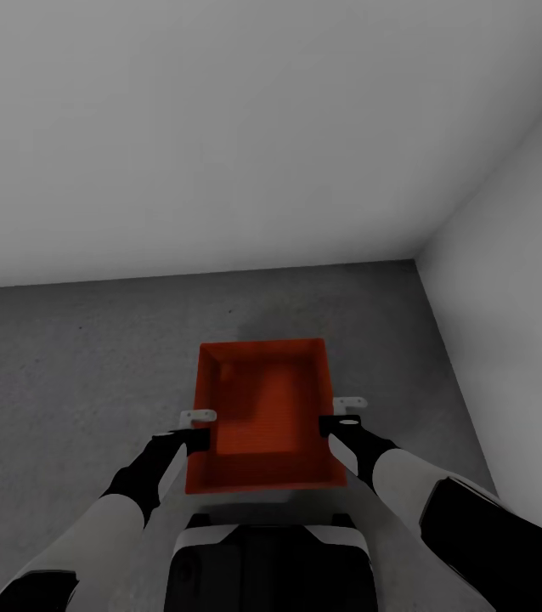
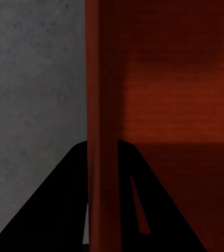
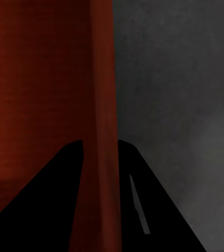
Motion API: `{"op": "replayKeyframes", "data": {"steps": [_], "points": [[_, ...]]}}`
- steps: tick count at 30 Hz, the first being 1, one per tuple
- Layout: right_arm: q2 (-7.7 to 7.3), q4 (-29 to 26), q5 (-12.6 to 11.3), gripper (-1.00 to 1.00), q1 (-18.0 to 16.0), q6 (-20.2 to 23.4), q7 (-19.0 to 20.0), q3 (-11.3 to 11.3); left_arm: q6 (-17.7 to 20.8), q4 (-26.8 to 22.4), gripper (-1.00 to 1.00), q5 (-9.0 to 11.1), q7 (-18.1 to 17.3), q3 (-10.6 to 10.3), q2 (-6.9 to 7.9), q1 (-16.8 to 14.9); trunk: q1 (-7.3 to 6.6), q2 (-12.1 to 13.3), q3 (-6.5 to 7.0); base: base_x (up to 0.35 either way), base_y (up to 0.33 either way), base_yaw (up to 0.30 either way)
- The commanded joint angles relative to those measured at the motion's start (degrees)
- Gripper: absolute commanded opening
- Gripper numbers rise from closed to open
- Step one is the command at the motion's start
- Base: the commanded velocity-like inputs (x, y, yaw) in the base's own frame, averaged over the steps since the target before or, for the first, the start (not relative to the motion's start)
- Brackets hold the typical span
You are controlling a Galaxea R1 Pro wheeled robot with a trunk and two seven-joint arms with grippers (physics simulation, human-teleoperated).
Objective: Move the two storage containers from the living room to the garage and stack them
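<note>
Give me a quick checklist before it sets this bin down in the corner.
1. Left gripper clamped on the bin wall: ok, fingers straddle it.
2. Right gripper clamped on the opposite wall: ok.
3. Bin held level: ok, roughly, in the head view.
4. Grey concrete floor below: ok.
5. Room to the white walls: ok, floor shows on both sides.
6. Second bin already placed here: cannot tell.
</note>
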Motion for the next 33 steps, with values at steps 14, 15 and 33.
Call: {"op": "replayKeyframes", "data": {"steps": [14,15,33], "points": [[-0.62,-0.29,0.85,-1.0,-0.06,0.39,-0.26,-1.42,0.34,1.05,-1.0,0.59,0.58,-0.44,0.06,0.03,2.67,-4.9,-2.21,0.0,0.0,0.0],[-0.62,-0.29,0.85,-1.0,-0.06,0.39,-0.26,-1.42,0.33,1.05,-1.0,0.59,0.58,-0.44,0.06,0.03,2.89,-5.3,-2.39,0.0,0.0,0.0],[-0.62,-0.29,0.85,-1.0,-0.06,0.39,-0.26,-1.42,0.32,1.05,-1.0,0.51,0.58,-0.44,0.06,0.03,6.84,-12.52,-5.62,0.0,0.0,0.0]]}}
